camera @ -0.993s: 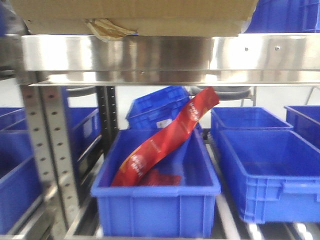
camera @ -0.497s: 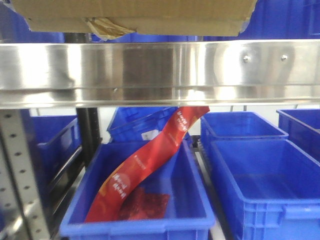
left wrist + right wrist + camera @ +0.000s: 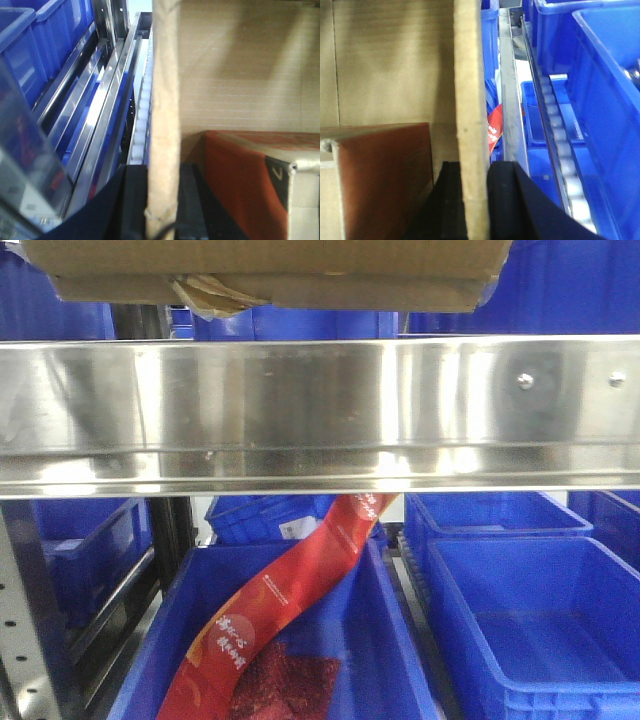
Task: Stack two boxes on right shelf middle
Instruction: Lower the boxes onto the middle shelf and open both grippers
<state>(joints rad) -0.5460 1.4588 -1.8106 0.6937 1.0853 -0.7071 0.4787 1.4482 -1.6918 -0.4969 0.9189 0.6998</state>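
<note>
1. The left gripper [image 3: 161,200] is closed on one upright wall of the tall box [image 3: 240,75]. The cardboard is pinched between its two black fingers, one inside and one outside.
2. The right gripper [image 3: 472,200] is clamped in the same way on the opposite wall, so the open box is carried by two thin sides alone.
3. An orange-brown carton [image 3: 385,170] is seen inside the tall box, near each gripped wall.
4. In the front view a thinner cardboard layer with a yellowish tape scrap [image 3: 208,292] is seen directly under the tall box. It is judged to be the flat box [image 3: 350,292]; what keeps it there cannot be told.
5. Both boxes are held above the shelf board [image 3: 320,410], apart from its mirror-like front lip, with a strip of blue visible between. Whether they are already over the board or short of it cannot be told.
6. Below the board, blue bins [image 3: 520,620] and a red packet [image 3: 290,600] are seen.
7. If the load is lowered too early, the bottom edge is likely to be caught on the lip and the stack tilted.
8. The pinched walls could be bent or torn by the carton's weight.
9. The flat box could be slid out of line by any scrape, and dropped into the bins below.
</note>
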